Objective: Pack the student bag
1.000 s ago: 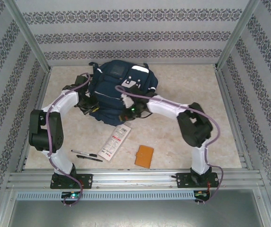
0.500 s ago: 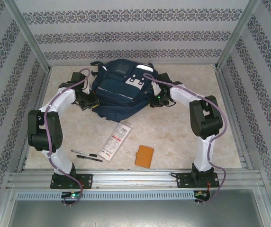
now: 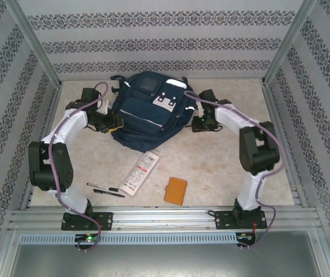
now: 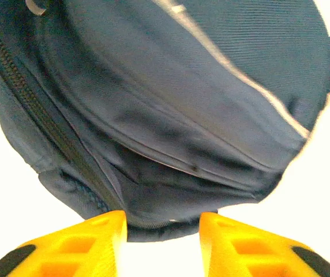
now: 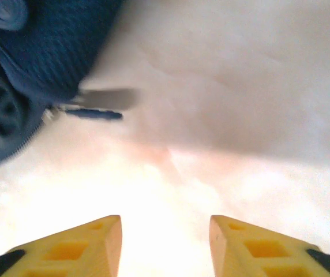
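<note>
- The backpack (image 3: 147,112), navy with white patches and pale stripes, lies flat at the back middle of the tabletop (image 3: 228,167), between the two arms.
- The left claw (image 4: 162,222) sits at the backpack's left edge. Its yellow fingers (image 4: 90,245) are spread with a clear gap between them.
- From the left wrist, the backpack's dark lower hem lies right at the tips of those fingers, across the gap. Whether the fabric touches them I cannot tell; nothing is pinched.
- A long zip runs along the left side of the backpack in that view.
- The right claw (image 5: 165,222) is just beside the backpack's right edge, low over bare tabletop. Its fingers are also spread, with nothing between them.
- From the right wrist, a corner of the backpack fills the upper left, and a small dark blue tab (image 5: 93,114) sticks out from it, blurred.
- Nearer the arm bases lie a white packet with red print (image 3: 140,172), its far end right at the backpack's lower edge, a pale pen and a black pen (image 3: 104,190) side by side, and an orange wallet (image 3: 176,190).
</note>
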